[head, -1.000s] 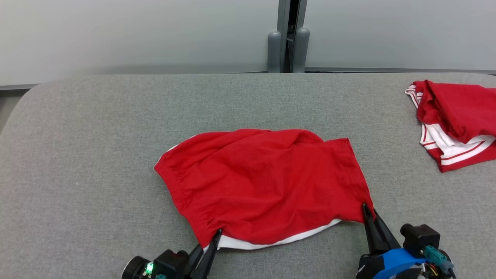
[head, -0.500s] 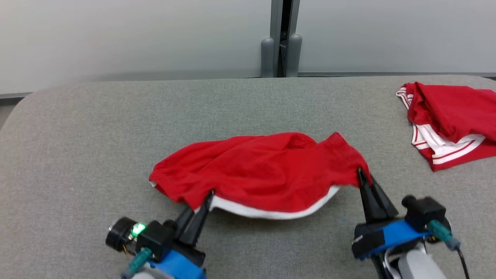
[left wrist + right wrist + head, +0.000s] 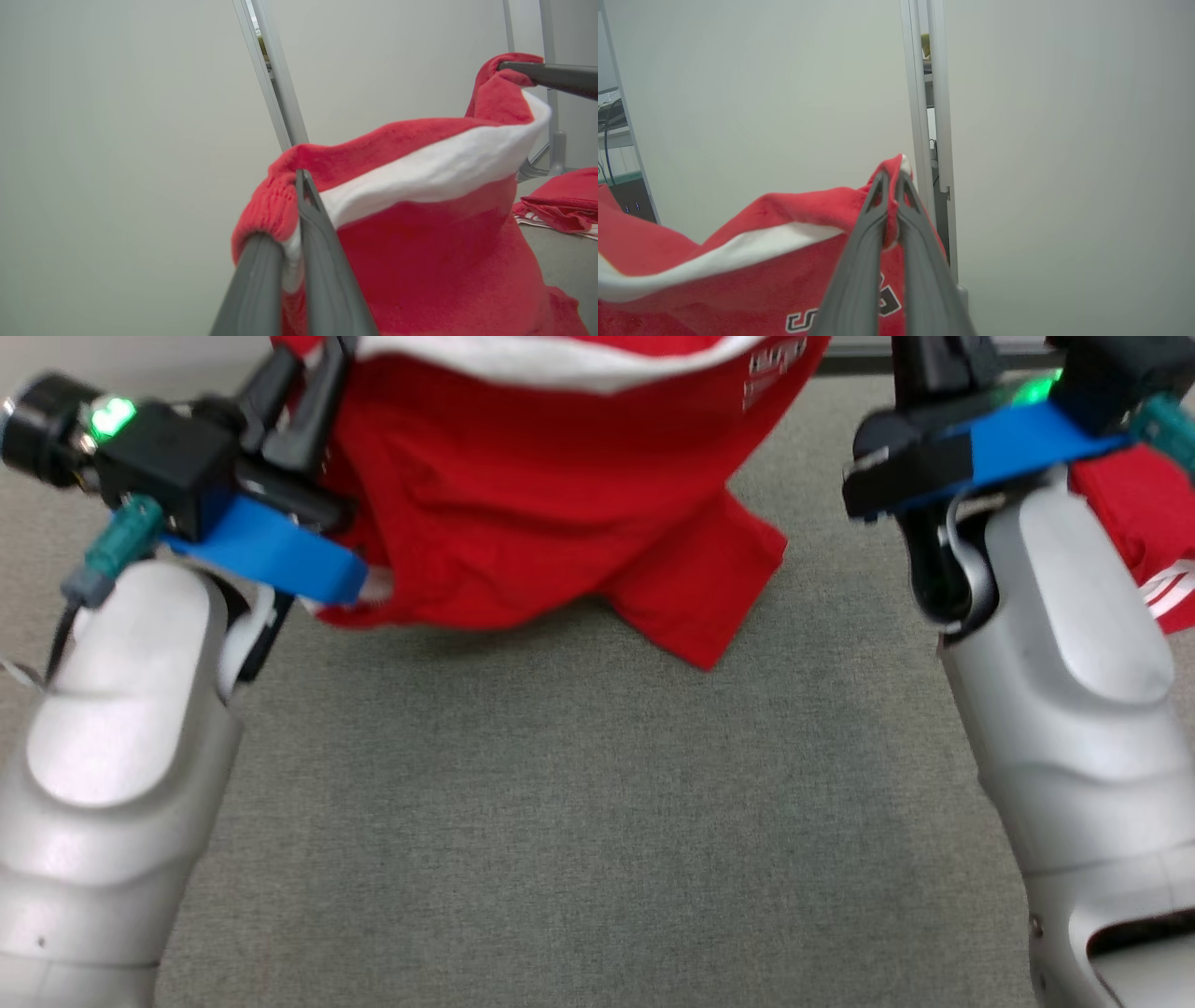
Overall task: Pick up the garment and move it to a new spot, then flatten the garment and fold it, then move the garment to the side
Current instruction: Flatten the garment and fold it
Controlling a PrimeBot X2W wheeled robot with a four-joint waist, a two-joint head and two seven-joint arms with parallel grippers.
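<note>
The garment [image 3: 560,504] is red with a white band along its top edge and a dark printed logo. It hangs in the air between my two grippers, and its lower corner dangles just above the grey table [image 3: 579,821]. My left gripper [image 3: 313,364] is shut on the gathered left end of the garment's top edge, seen close in the left wrist view [image 3: 301,179]. My right gripper [image 3: 924,355] is shut on the right end, with a fold of cloth pinched at its tips [image 3: 892,179]. The garment [image 3: 420,242] sags between the two grips.
A second red garment with white stripes [image 3: 1148,523] lies at the table's right side, also in the left wrist view [image 3: 560,200]. A pale wall with a grey post [image 3: 924,116] stands behind the table. My two pale forearms flank the table's near part.
Both grippers have risen with the garment, lifting it off the table until it hangs. The head view has also shifted, so the arms now appear large and high.
</note>
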